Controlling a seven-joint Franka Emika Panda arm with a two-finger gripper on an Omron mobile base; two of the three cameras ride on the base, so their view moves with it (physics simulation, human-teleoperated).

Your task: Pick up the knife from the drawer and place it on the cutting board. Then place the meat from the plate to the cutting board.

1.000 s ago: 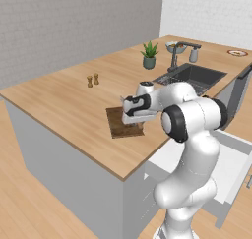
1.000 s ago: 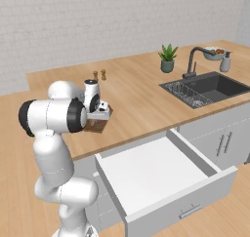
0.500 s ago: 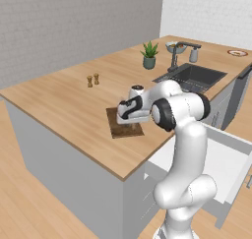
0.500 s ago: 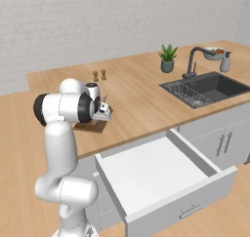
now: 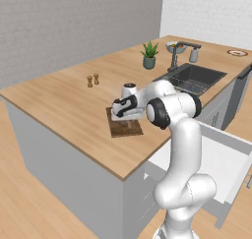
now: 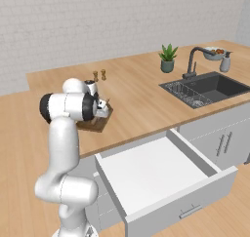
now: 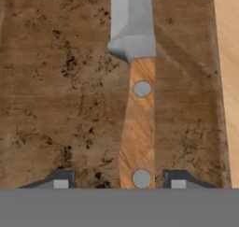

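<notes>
The knife, with a wooden riveted handle and a grey blade, lies flat on the dark brown cutting board. My gripper hangs just above it, open, with a fingertip on each side of the handle and clear of it. In the left base view the gripper points down over the cutting board near the counter's front edge. The right base view shows the gripper over the board. The drawer stands pulled out, its white inside bare. The red-rimmed plate sits far right; the meat is too small to make out.
A sink with a faucet lies to the right. A potted plant, a fruit bowl and a soap bottle stand behind it. Two small shakers stand behind the board.
The open jaws have moved in over the knife, which still rests on the cutting board. The hand has swung a little further over the board.
</notes>
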